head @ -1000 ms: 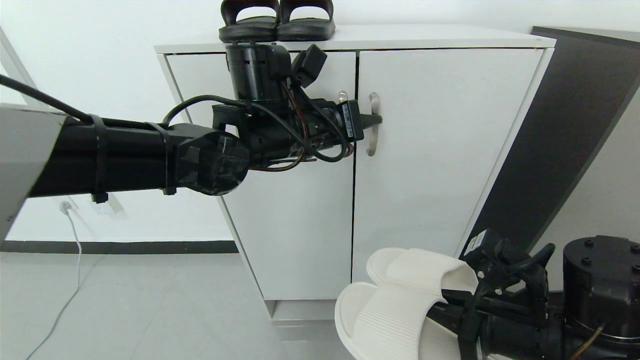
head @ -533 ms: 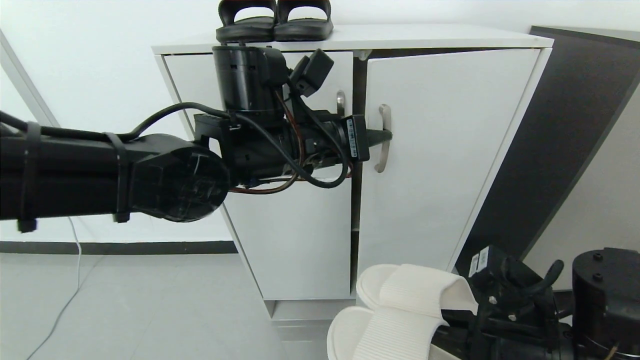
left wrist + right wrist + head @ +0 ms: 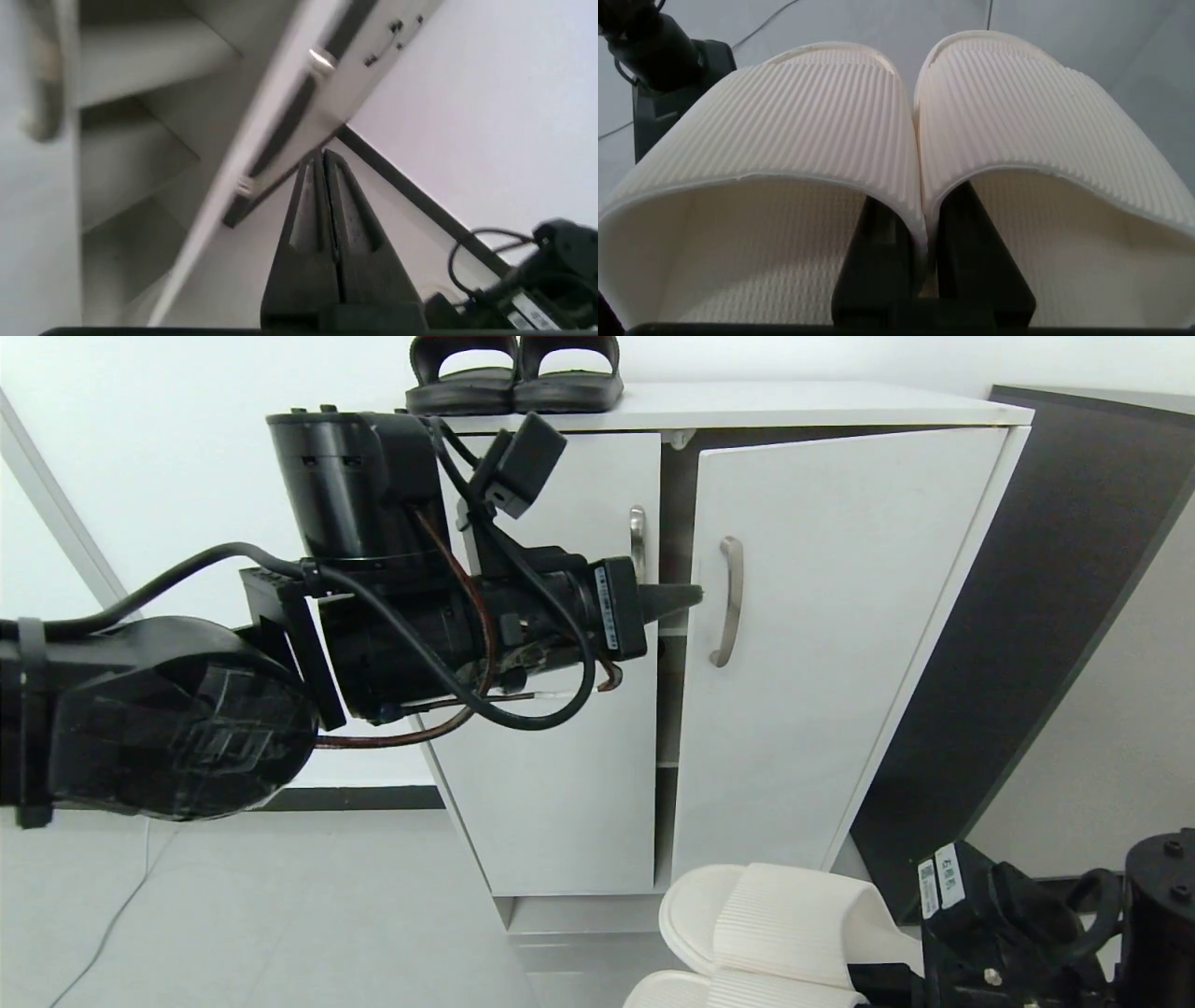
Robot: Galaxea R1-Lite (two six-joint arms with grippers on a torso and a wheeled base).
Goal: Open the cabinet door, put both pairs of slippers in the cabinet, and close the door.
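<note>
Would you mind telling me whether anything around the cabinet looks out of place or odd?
Nothing is damaged or spilled. The black slippers sit on the cabinet top, at its front edge, not inside. The right door stands ajar, with the shut left gripper at the gap, off its handle.

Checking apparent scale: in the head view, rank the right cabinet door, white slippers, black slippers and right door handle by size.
1. right cabinet door
2. white slippers, nearer the camera and cropped, so unsure
3. black slippers
4. right door handle
</note>
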